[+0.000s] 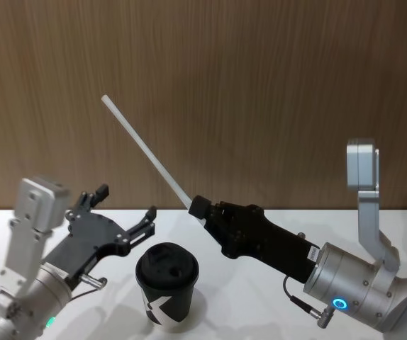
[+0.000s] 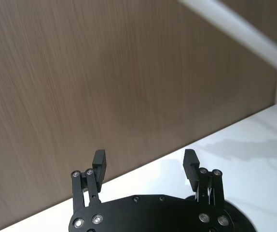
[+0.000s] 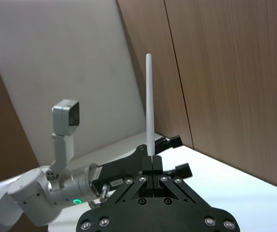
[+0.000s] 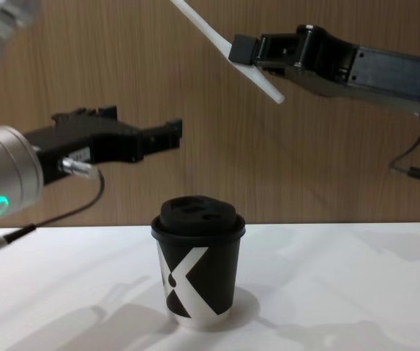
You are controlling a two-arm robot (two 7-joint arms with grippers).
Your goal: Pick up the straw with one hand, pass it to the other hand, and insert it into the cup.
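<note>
Above the cup and to its right, the right gripper pinches the straw near its lower end. Left of the cup, the left gripper hangs spread wide. Held so near one end, the long straw could pivot and miss the cup.

Brown wood-grain wall behind; white tabletop below, soft shadows.
</note>
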